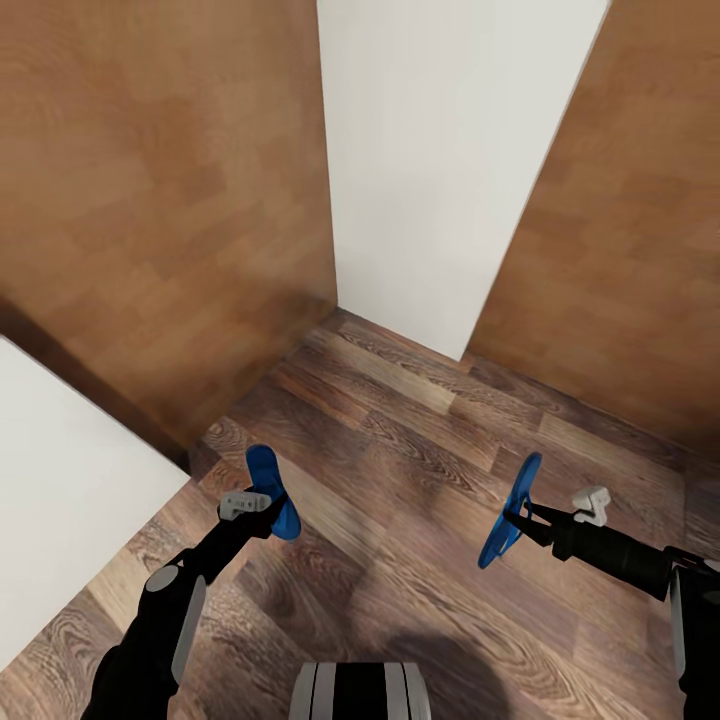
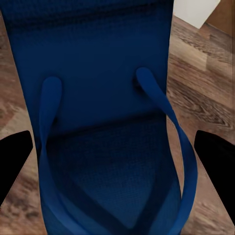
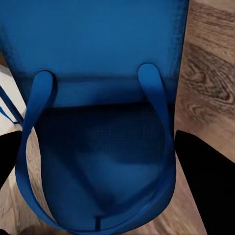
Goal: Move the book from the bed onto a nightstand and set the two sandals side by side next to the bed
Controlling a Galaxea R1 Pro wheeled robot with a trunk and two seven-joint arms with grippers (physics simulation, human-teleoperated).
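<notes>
two blue sandals (image 1: 272, 492) (image 1: 509, 510), two grippers (image 1: 262, 505) (image 1: 520, 520)

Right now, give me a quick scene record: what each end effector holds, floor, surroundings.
left end effector: shut on left-hand blue sandal, held off the floor
right end effector: shut on right-hand blue sandal, held on edge
floor: dark wood planks
surroundings: white wall panel ahead, brown wooden panels on both sides
white surface: at the head view's left edge

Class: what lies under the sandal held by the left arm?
Under the left sandal, gripped by the left pincer, lies bare wood-plank floor. The patch straight below it is covered in the left wrist view.
</notes>
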